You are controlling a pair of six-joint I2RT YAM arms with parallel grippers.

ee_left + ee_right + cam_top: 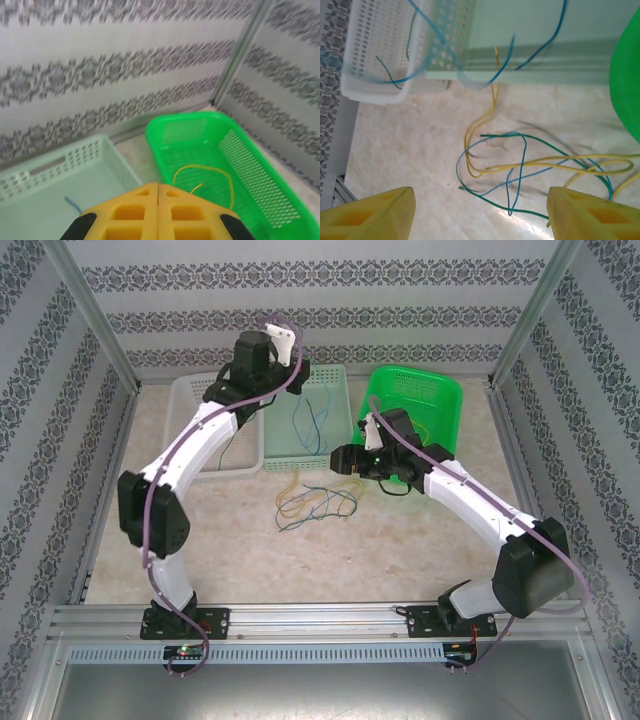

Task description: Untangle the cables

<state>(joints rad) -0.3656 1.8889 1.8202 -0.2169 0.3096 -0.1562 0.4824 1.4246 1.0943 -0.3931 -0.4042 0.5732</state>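
Observation:
A loose tangle of yellow, blue and green cables (520, 160) lies on the beige table (410, 150), seen from above as cables (315, 502) in the middle. My right gripper (480, 212) hangs over it, open, its yellow fingers (375, 215) wide apart with nothing between them; from above the right gripper (340, 458) sits just right of and behind the tangle. My left gripper (158, 186) is shut on blue cable, raised near the back wall. One yellow cable (210, 170) lies in the green basket (260, 200). Blue cables (440, 40) hang in the mint basket (530, 35).
Three baskets stand at the back: a white basket (195, 400) on the left holding a dark green strand, a mint basket (330, 445) in the middle, a green basket (430, 390) on the right. Patterned walls and metal posts (240, 55) close in the cell.

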